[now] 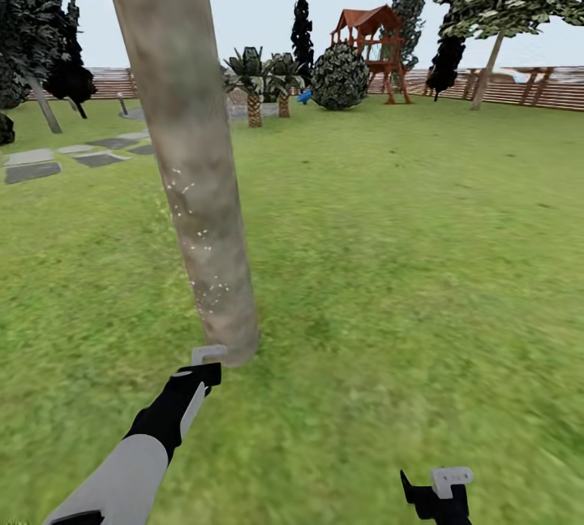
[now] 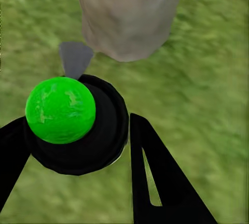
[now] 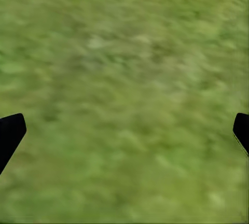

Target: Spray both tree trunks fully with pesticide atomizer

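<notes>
The lawn (image 1: 422,265) spread wide and green to a slatted brown fence (image 1: 560,91) at the far edge, with grey paving slabs (image 1: 32,172) laid in the grass on the left. No writing or label could be read anywhere.

The nearest tree trunk (image 1: 191,152) rose as a thick grey-brown column just ahead of the left arm, its long axis near upright but leaning a little toward the upper left of the head view. Fine whitish specks of pesticide (image 1: 188,199) dotted its lower half, with another sprinkle (image 1: 212,291) nearer the base. In the left wrist view the base of the trunk (image 2: 129,11) stood just beyond the tool.

Farther off stood a red-brown wooden play tower (image 1: 375,46), a round leafy bush (image 1: 341,77) beside it, and two short palms (image 1: 254,83).

The left tool (image 1: 209,363) reached low beside the foot of the trunk, clamped on the atomizer (image 2: 78,125): a dark round body seen end-on between the two black fingers (image 2: 155,182), topped by a bright green ball (image 2: 60,110), with a grey nozzle tip (image 2: 75,58) pointing toward the trunk.

The right tool (image 1: 442,492) hung low over bare grass, its fingers (image 3: 10,133) set wide apart with nothing between them.
</notes>
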